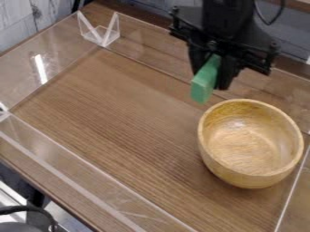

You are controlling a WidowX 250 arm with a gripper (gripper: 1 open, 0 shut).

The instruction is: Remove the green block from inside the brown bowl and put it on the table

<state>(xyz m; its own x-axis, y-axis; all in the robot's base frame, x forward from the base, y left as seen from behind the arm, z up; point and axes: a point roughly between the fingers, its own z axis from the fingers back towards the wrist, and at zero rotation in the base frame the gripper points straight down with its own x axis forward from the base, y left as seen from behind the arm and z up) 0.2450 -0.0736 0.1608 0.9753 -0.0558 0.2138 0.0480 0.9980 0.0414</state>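
The camera view shows the green block (pixel 205 82) pinched between the fingers of the black gripper (pixel 213 71) at upper right of centre, hanging tilted in the air above the table (pixel 109 118), its lower end just above and left of the brown bowl (pixel 251 142)'s far rim without touching it. The bowl sits at the right of the frame, close to the clear acrylic wall (pixel 291 195) along the right edge. Bare wood grain stretches across the centre and lower left, bounded by clear walls at the left and front edges.
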